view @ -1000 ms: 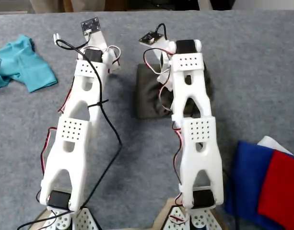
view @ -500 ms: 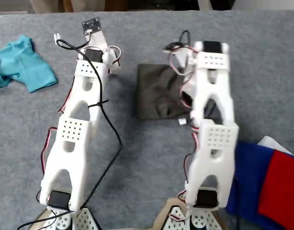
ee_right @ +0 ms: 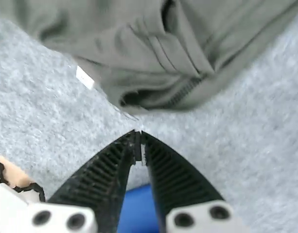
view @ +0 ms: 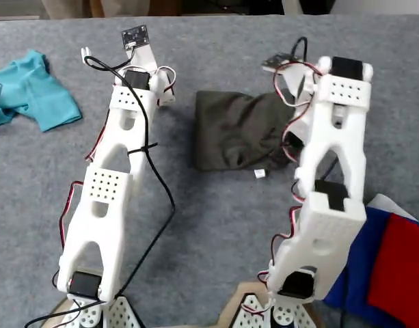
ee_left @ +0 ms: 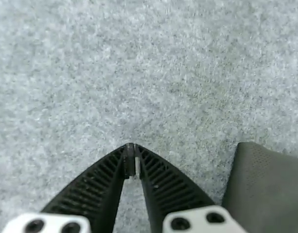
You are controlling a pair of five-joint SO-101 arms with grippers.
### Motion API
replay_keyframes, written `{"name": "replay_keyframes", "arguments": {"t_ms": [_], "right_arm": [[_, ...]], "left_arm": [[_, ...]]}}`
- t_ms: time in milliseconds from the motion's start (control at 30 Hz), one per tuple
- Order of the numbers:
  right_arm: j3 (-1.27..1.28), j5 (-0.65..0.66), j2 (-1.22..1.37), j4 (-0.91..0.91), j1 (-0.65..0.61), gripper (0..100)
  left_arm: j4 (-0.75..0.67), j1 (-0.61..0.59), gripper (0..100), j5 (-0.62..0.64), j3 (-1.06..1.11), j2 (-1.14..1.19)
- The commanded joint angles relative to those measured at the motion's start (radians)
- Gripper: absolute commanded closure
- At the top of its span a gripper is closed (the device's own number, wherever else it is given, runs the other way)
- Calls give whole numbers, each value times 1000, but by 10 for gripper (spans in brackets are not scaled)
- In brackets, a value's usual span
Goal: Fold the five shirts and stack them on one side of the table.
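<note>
Dark grey shirt [view: 236,130] folded, upper centre of high view, between arms; longer side roughly across frame, by my read; right claw [ee_right: 139,145] tips pressed together, holding nothing, over bare tabletop [view: 209,232] just off shirt's edge; left claw [ee_left: 131,162] likewise closed tight, nothing held, near shirt's opposite corner, apart from it; blue shirt [view: 356,253] and red shirt [view: 400,266] lie lower right; right arm nearer both grey shirt and that pile, likely mover; teal shirt [view: 35,92] upper left, crumpled, well apart.

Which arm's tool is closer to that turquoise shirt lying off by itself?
Left. The left tool hangs over the table between the turquoise shirt and the dark olive shirt; the right tool is at that olive shirt's opposite edge.
</note>
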Motion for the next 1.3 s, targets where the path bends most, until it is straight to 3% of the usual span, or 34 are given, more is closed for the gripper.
{"name": "replay_keyframes", "arguments": {"t_ms": [0, 200, 500, 867, 1267], "right_arm": [[-94, -40, -50, -51, -148, 992], [-361, -75, 186, -124, -254, 990], [-725, -55, 524, 25, -145, 990], [-630, -18, 507, 25, -44, 991], [-96, 101, 82, 23, 76, 992]], "left_arm": [[2, 9, 980, -6, -51, -16], [2, 8, 980, -6, -49, -16], [2, 5, 980, -6, -49, -16], [3, 6, 980, -6, -49, -16], [2, 6, 980, -6, -49, -16]]}}
